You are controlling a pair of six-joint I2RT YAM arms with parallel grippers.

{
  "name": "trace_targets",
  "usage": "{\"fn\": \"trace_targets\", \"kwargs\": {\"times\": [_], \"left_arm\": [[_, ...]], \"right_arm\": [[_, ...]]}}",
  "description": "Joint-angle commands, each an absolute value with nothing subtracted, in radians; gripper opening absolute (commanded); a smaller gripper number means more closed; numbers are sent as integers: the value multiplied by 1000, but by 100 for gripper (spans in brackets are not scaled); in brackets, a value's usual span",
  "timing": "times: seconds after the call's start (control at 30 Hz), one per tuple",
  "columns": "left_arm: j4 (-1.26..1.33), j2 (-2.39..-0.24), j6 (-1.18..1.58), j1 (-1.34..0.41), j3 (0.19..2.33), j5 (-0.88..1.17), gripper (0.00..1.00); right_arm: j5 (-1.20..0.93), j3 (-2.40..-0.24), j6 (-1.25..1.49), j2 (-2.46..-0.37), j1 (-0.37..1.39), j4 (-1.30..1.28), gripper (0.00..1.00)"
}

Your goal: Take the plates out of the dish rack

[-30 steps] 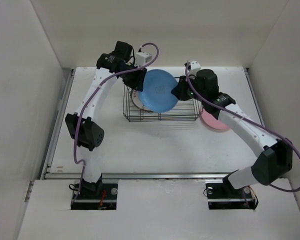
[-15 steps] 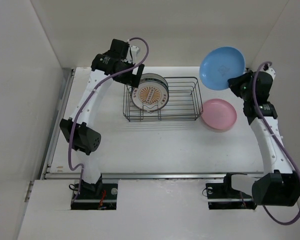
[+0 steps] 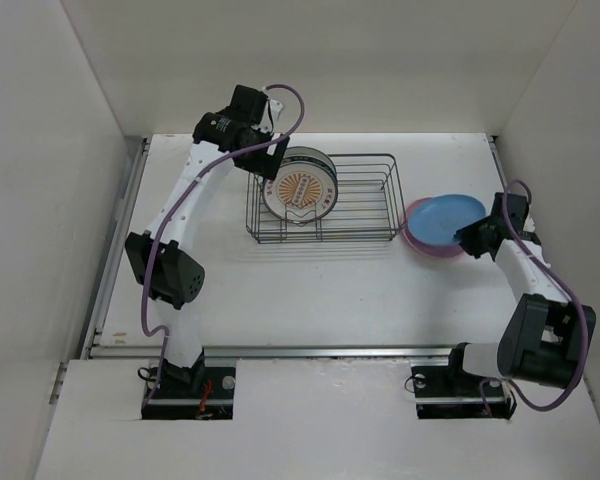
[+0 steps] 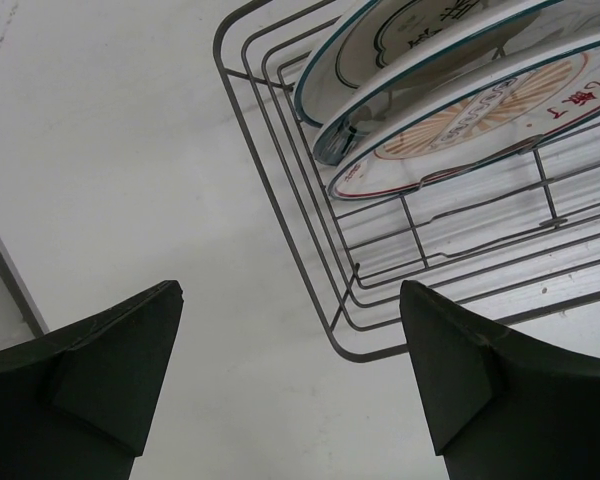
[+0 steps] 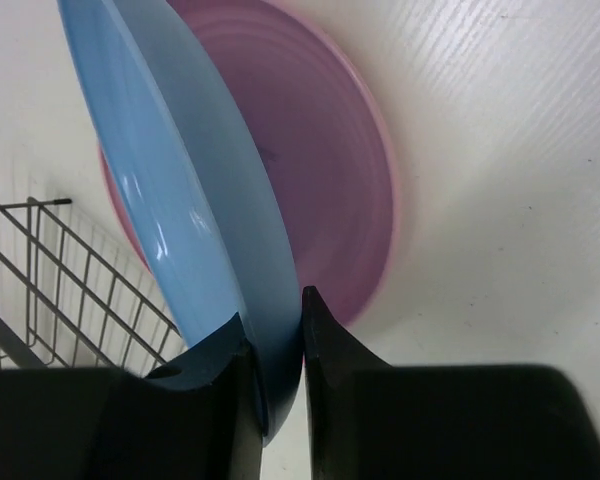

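From the top camera, the left arm stretches far forward and bends down at the wrist. The left pincer (image 3: 272, 165) hangs at the far left corner of the dish rack (image 3: 370, 205), a dark wire basket. In the left end of the rack the orange-patterned plate (image 3: 300, 190) stands on edge. The right arm is folded low. The right pincer (image 3: 472, 238) holds the blue plate (image 3: 445, 215) by its rim, above the pink plate (image 3: 418, 245). The pink plate lies flat on the white tabletop (image 3: 280, 290), just beside the rack.

In the left wrist view, the 2 dark fingers (image 4: 110, 370) stand wide apart with nothing between them. Beyond them is the rounded rack corner, where 3 glossy plates lean, 1 of them the green-rimmed plate (image 4: 380, 45).

In the right wrist view, both fingers are clamped on the smooth blue rim. The plate slants over the pink one, which shows fine rings. I cannot tell if they touch.
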State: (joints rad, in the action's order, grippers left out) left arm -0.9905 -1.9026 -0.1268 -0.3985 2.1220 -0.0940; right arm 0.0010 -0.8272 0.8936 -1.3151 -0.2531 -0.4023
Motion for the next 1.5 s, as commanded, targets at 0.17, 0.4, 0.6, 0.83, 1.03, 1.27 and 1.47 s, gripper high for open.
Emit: {"fn": "trace_targets", "kwargs": {"times": [0.17,0.4,0.6,0.83,1.03,1.27,1.47], "left_arm": [[-1038,-1963,-158,-419,2187,-126,88],[-1060,-2008,-189,-468,2249,-147,88],[-1026,-2028,-262,-489,2249,-103,82],[-969,-2101,-330,-508,2260,-114,48],[-950,-2137,-330,-508,2260,-132,39],[-881,-2137,-293,-508,2226,-221,39],[-890,-2082,-270,-508,2217,-255,40]], "right_arm": [[-12,-929,795,-1391,-250,-493,93],[72,-940,761,-1344,-250,-543,95],[71,-950,720,-1313,-250,-522,95],[71,-969,698,-1293,-203,-502,94],[80,-969,687,-1293,-193,-502,94],[80,-960,669,-1293,-184,-502,94],[89,-960,649,-1284,-175,-502,93]]}}
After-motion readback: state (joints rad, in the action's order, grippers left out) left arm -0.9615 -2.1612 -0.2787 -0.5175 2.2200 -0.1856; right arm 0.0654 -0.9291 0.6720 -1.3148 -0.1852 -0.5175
